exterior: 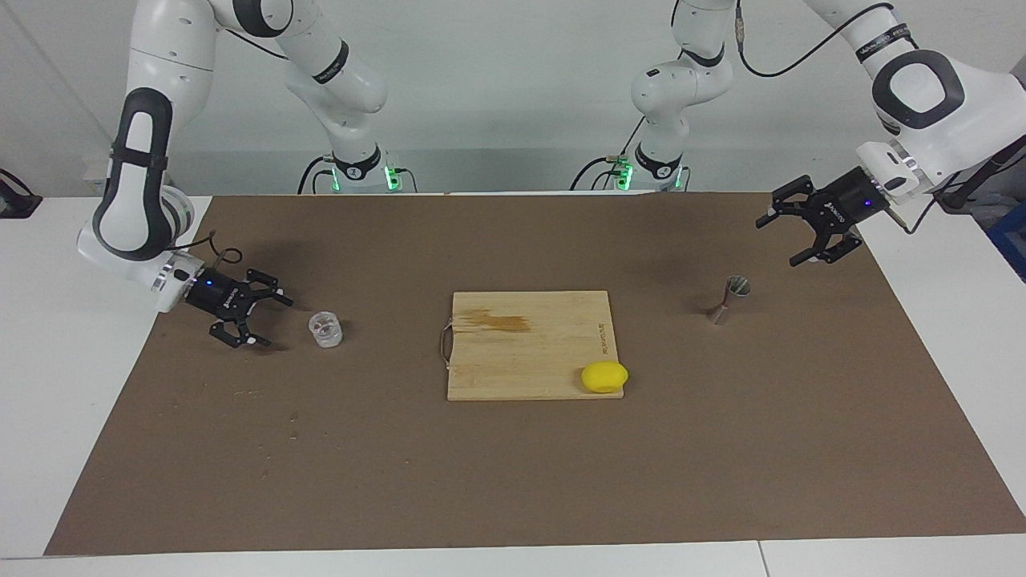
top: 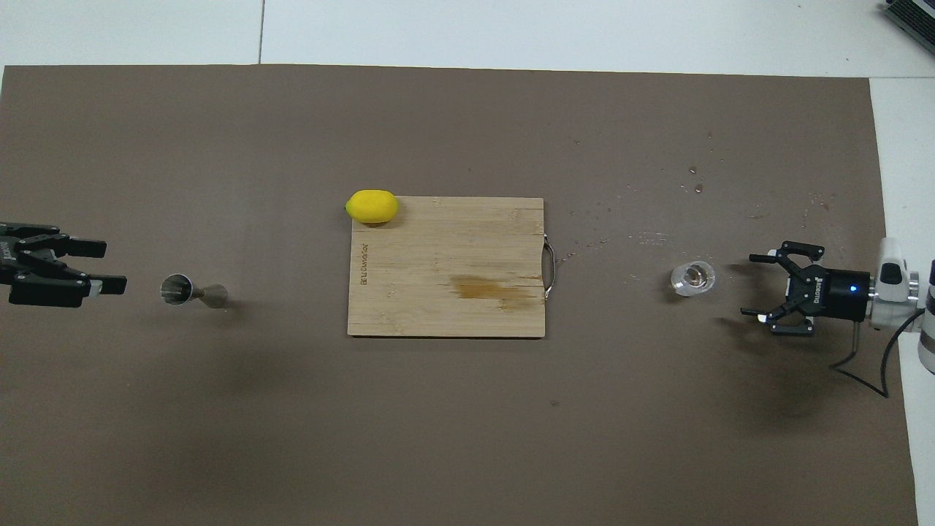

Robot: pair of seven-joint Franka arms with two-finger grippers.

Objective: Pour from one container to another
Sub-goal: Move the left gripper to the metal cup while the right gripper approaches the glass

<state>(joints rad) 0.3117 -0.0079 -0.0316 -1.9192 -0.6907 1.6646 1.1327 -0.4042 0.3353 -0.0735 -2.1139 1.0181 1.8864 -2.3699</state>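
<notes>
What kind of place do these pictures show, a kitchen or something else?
Probably a robotics lab set up as a mock kitchen or bar: two robot arms at a white table with a brown mat, a cutting board, a lemon and a metal jigger.

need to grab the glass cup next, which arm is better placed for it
Right. Its open gripper sits low beside the glass cup, jaws facing it. The left gripper is up by the jigger.

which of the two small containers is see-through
The glass cup, standing beside the right gripper. The jigger at the left arm's end is grey metal, hourglass-shaped.
</notes>
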